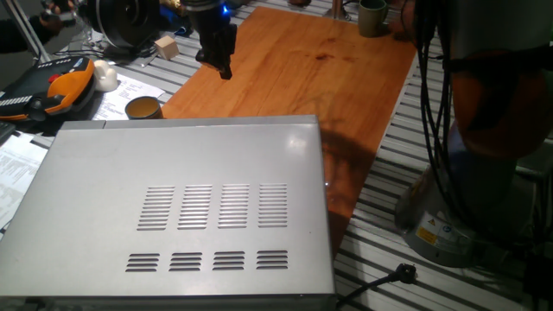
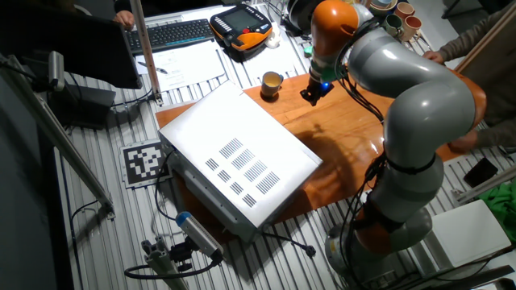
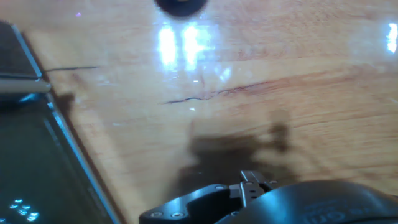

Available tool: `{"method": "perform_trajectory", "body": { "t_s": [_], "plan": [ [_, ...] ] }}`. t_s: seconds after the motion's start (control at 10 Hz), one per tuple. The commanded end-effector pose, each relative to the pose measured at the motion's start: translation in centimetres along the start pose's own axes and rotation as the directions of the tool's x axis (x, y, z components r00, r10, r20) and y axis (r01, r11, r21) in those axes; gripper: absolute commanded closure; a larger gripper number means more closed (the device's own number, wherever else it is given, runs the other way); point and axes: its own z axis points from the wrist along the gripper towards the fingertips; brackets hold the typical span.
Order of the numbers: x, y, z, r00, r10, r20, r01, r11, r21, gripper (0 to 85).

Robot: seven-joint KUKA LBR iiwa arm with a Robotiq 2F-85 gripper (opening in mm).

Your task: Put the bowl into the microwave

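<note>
The microwave (image 1: 173, 207) is a large silver-grey box with vent slots on its flat top, filling the near part of one fixed view; it shows again as the microwave (image 2: 234, 161) in the other. Its door is not visible from either fixed camera. The small tan bowl (image 1: 143, 108) stands upright on the wooden board just behind the microwave's far left corner; the other fixed view shows the bowl (image 2: 271, 83) too. My gripper (image 1: 223, 67) hangs above the board, to the right of the bowl and apart from it, holding nothing. Its fingers are too dark and small to read.
A wooden board (image 1: 320, 78) carries the microwave and bowl. A grey-green mug (image 1: 373, 17) stands at the board's far end. A white lump (image 1: 105, 78), an orange pendant (image 1: 60, 86) and a small wooden block (image 1: 166, 47) lie off to the left. The hand view shows a dark glossy surface (image 3: 25, 162) at its left edge.
</note>
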Motion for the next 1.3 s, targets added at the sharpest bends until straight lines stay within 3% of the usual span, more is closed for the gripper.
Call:
{"method": "perform_trajectory", "body": {
  "t_s": [0.0,0.1,0.2,0.3,0.4,0.5,0.6,0.7,0.9,1.1,1.2],
  "plan": [
    [0.0,0.0,0.0,1.0,-0.013,-0.021,0.012,0.999,-0.036,85.0],
    [0.0,0.0,0.0,0.999,-0.037,-0.025,0.035,0.997,-0.07,85.0],
    [0.0,0.0,0.0,0.999,-0.041,-0.019,0.04,0.998,-0.055,85.0],
    [0.0,0.0,0.0,1.0,-0.004,-0.006,0.004,1.0,-0.031,85.0],
    [0.0,0.0,0.0,0.998,0.063,0.012,-0.063,0.998,-0.025,85.0],
    [0.0,0.0,0.0,0.989,0.146,0.005,-0.145,0.989,-0.038,85.0],
    [0.0,0.0,0.0,0.976,0.214,-0.042,-0.216,0.973,-0.082,85.0],
    [0.0,0.0,0.0,0.964,0.259,-0.062,-0.263,0.961,-0.085,85.0],
    [-2.1,2.4,-0.7,0.936,0.335,-0.108,-0.345,0.932,-0.107,85.0],
    [-4.0,4.7,-1.5,0.916,0.387,-0.109,-0.397,0.913,-0.095,85.0],
    [-4.9,5.7,-1.5,0.904,0.406,-0.132,-0.42,0.901,-0.108,85.0]
  ]
}}
